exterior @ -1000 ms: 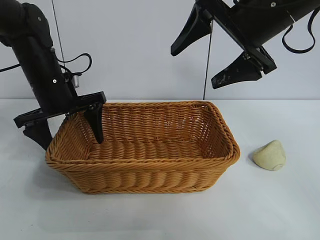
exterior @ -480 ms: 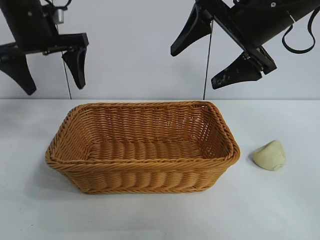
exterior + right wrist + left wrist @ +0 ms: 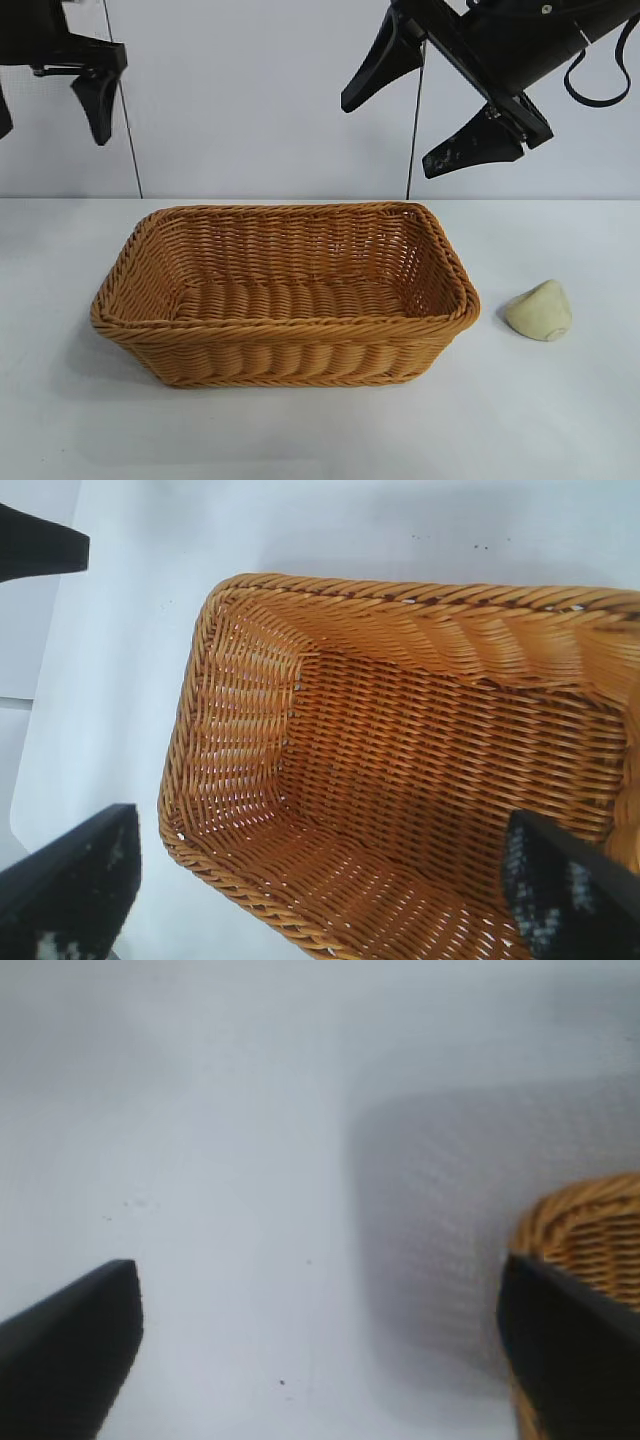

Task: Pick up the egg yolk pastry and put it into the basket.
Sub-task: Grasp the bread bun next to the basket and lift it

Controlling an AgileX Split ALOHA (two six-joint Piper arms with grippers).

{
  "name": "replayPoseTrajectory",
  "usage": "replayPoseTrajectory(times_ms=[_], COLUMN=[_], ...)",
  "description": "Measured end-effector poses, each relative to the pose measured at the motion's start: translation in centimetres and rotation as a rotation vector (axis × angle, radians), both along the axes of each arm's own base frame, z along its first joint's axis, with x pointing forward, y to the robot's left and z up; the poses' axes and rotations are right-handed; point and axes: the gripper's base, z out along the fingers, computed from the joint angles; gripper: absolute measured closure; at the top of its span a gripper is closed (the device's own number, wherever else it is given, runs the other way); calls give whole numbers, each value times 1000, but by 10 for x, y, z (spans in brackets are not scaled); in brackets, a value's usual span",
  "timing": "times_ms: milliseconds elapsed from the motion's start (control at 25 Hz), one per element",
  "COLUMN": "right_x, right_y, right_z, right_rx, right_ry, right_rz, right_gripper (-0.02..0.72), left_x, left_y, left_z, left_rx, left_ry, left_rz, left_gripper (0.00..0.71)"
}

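Note:
The egg yolk pastry (image 3: 540, 310), a small pale cream lump, lies on the white table to the right of the basket (image 3: 285, 345). The orange-brown wicker basket stands in the middle, with nothing in it. It fills the right wrist view (image 3: 240, 890); a corner shows in the left wrist view (image 3: 580, 1220). My right gripper (image 3: 420, 110) hangs open and empty high above the basket's right end. My left gripper (image 3: 50, 105) is open and empty, high at the upper left, partly out of frame. The pastry is in neither wrist view.
The white table (image 3: 320, 440) stretches around the basket. A thin vertical cable (image 3: 415, 120) hangs behind the right arm against the pale back wall.
My left gripper has risen from the basket's left rim up to the top left corner. The right arm, basket and pastry have not moved.

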Motion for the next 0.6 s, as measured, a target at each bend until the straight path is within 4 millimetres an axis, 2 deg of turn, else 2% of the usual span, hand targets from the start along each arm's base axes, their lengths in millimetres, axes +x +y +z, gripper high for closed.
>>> replayPoseTrajectory(times_ms=[120,280,400,600], right_x=[0,0,0,0], right_y=[0,0,0,0], right_z=[0,0,0,0], right_rx=[0,0,0,0], right_ry=[0,0,0,0], right_rz=[0,0,0,0], right_gripper=[7,7,7,7], left_x=[-16,-52,-85,-155], left_y=[0,-3,-3,-1], left_z=[-7,-4,5,25], left_rx=[1,-2,-5,-4], left_ry=[51,103,118,102], left_rz=[-14,-23,-24,-29], left_gripper=[18,18,18,18])
